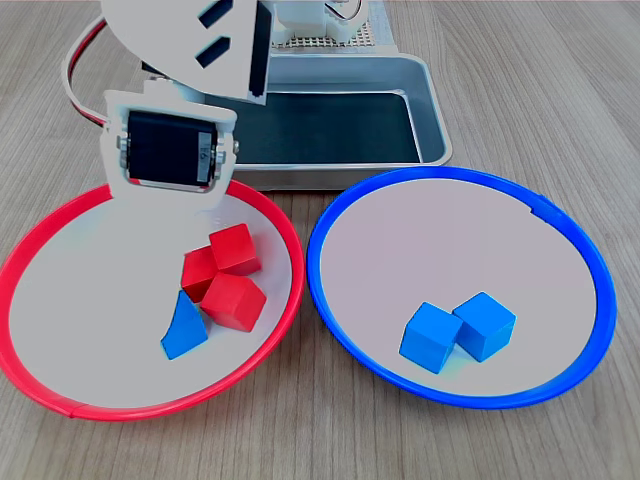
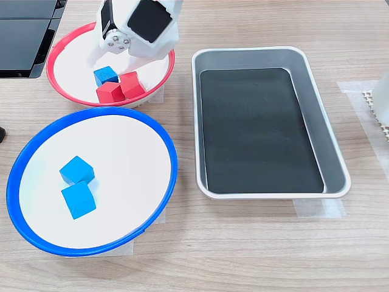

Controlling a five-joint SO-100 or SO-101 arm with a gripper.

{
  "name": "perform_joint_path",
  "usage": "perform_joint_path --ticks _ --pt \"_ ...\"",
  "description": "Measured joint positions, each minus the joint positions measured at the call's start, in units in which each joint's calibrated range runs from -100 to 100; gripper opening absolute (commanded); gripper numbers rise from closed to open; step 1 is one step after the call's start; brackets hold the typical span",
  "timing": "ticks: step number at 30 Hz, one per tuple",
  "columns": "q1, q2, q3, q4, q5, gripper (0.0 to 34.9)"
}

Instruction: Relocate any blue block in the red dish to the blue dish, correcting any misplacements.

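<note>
1. Spreading under everything is the wooden bench (image 1: 560,90), carrying a metal tray (image 2: 331,131).
2. The red dish (image 1: 62,405) and the blue dish (image 1: 600,300) are sitting side by side.
3. The pincer (image 2: 115,61) is hanging over the red dish; whether it is apart or together cannot be told.
4. The blue block (image 1: 184,328) is lying in the red dish, touching red cubes (image 1: 230,275); two blue cubes (image 1: 458,332) are resting in the blue dish.
</note>
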Motion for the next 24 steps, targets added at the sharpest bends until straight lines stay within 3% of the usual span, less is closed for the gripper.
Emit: perform_joint_path --ticks 17,20,24 --pt "-0.35 0.09 1.45 0.9 0.2 13.7" --pt "-0.35 0.09 1.45 0.9 0.29 12.4" --pt "-0.35 0.09 1.45 0.9 0.39 7.6"
